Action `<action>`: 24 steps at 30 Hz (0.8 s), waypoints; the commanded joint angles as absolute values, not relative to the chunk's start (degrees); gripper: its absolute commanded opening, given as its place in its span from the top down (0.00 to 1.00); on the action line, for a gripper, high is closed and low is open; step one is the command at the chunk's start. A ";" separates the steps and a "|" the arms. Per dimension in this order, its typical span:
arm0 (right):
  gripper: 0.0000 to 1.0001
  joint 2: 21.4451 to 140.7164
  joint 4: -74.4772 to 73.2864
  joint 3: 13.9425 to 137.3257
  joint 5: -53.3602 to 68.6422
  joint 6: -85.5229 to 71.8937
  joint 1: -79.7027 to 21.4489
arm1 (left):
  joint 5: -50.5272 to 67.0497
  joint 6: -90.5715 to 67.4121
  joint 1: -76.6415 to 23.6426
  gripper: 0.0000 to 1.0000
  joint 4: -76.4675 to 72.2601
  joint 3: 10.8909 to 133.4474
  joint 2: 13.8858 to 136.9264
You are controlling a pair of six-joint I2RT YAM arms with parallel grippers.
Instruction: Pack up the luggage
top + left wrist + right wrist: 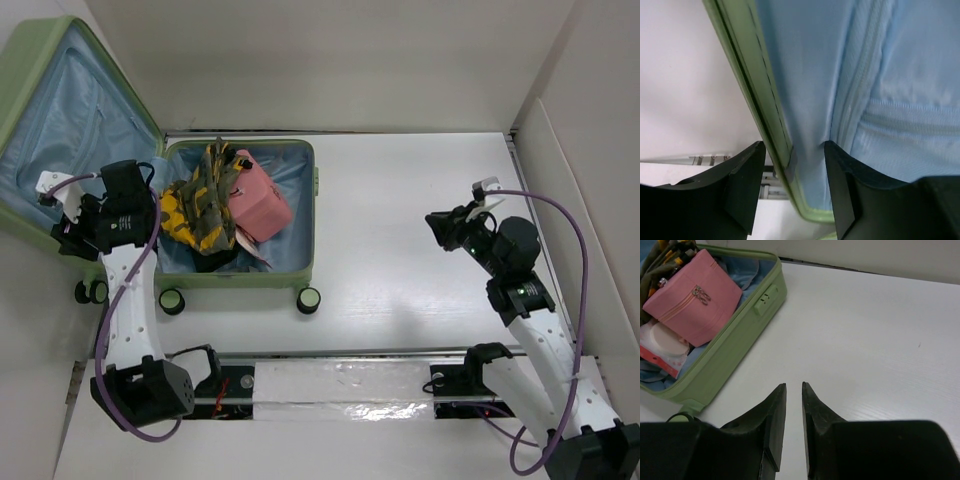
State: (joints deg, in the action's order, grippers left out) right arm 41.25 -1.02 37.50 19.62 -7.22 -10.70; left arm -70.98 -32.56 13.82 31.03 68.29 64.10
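Luggage (pixel 262 281) lies open at the left of the table (pixel 420 160). Its base is flat with the wheels (pixel 309 299) toward the arms, and its lid (pixel 70 100) is raised at a tilt to the far left, blue lining facing up. The base holds a pink case (pixel 262 200) against the right wall and a yellow and olive patterned garment (pixel 205 200) heaped just beside it on the left. A flat red and white pack (pixel 660 347) is partly under the near end of the case. A lock (pixel 766 296) is set in the outer wall of the base on the right. Left gripper (pixel 792 145) is at the near edge of the lid with its fingers apart, one outside the green rim and one on the lining side, so the rim runs between them. Whether the pads press on the rim cannot be told. Right gripper (pixel 794 386) hangs over bare table well to the right of the luggage and points toward it. Its fingers are nearly together, with a narrow slit between the tips and nothing in it
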 commanded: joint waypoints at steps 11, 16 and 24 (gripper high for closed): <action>0.75 41.48 -1.41 39.37 15.73 -6.24 -11.95 | -66.27 -24.97 20.57 1.00 18.28 66.71 63.55; 0.75 42.71 -0.97 39.20 15.73 -6.59 -11.95 | -63.28 -20.68 14.17 1.00 16.36 65.93 60.57; 0.75 44.65 -0.70 39.11 16.35 -6.77 -11.95 | -66.30 -0.90 -14.30 1.00 3.87 58.71 49.58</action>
State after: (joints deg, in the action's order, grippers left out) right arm 44.58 -2.00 37.50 16.47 -6.90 -11.38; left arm -72.53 -8.51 -7.25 11.60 59.79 51.99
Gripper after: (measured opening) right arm 0.247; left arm 0.056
